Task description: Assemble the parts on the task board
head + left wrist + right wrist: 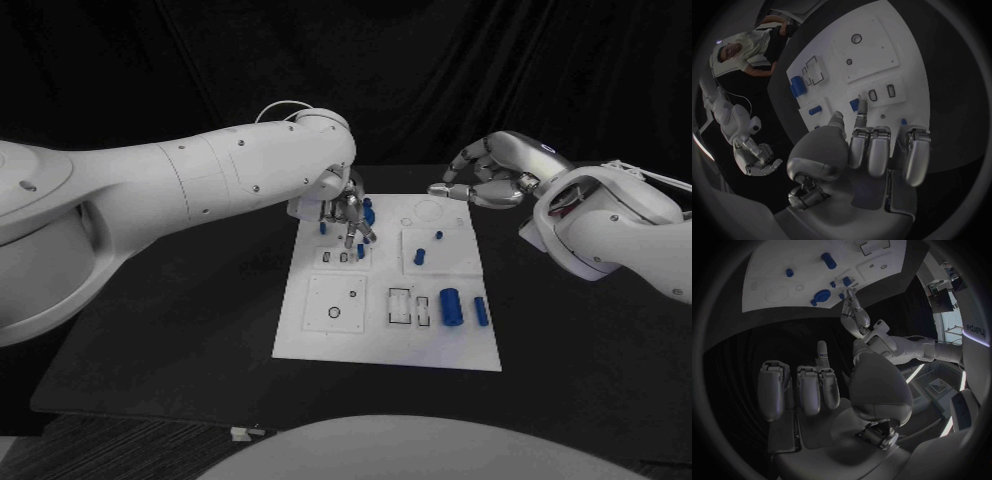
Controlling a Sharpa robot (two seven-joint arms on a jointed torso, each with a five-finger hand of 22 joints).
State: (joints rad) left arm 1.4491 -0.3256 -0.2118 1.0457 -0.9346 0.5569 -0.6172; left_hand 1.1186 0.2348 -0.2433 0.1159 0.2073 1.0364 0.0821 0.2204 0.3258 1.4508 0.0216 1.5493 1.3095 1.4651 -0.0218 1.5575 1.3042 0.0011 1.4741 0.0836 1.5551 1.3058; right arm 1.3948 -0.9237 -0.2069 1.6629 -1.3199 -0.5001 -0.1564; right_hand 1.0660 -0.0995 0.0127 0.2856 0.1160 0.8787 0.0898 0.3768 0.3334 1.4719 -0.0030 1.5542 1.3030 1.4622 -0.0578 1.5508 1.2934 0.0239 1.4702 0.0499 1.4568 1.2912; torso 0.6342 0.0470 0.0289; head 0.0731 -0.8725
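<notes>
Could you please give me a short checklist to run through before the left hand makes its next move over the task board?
1. Left hand is over the task board: ok, it hangs above the board's far left part.
2. Left hand holds a part: cannot tell; a small blue part sits at its fingertips, but a grip is not clear.
3. Right hand is out of the way: ok, it is raised beyond the board's far right corner, holding nothing.
4. Near slots are free: ok, the rectangular recesses look empty.
5. Large blue cylinder is undisturbed: ok, it is on the board's right side with a slimmer blue part beside it.
</notes>
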